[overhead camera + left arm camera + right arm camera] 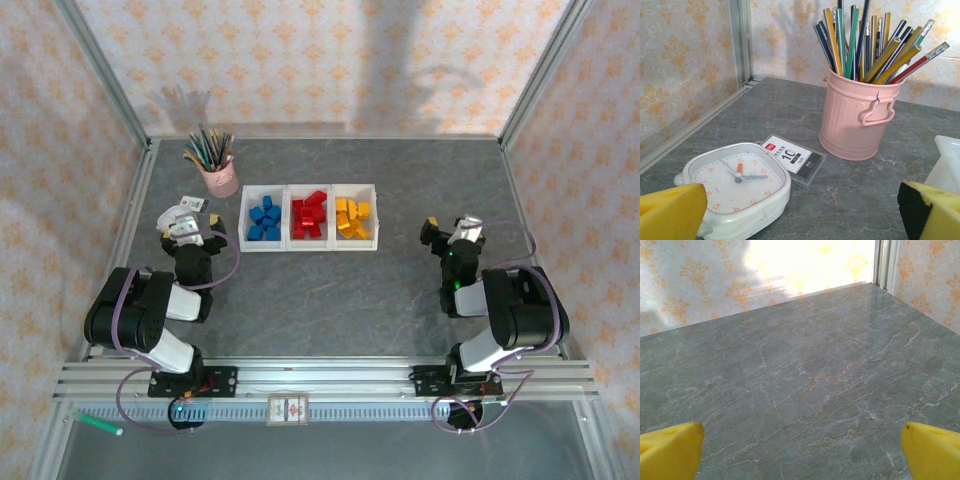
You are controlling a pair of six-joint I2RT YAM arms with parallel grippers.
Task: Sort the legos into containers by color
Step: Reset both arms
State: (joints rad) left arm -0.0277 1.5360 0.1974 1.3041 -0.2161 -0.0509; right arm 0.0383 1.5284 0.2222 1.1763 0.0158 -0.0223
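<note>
legos (308,215) sit sorted by color in containers (310,247); l gripper (801,214) & r gripper (801,450) both spread wide, holding nothing.

Just in front of the pink pencil cup (857,120) lies a flat clear packet (792,159) with a white label. On it a bold black "10" reads plainly under a small red logo, and the finer print is too small to make out. Beside the packet, farther from the cup, a white clock (735,187) carries orange numerals round its dial, 5, 7 and 8 among them. Well away from the cup, a white tag (288,409) on the near rail (380,375) bears an unreadable red mark.
</note>
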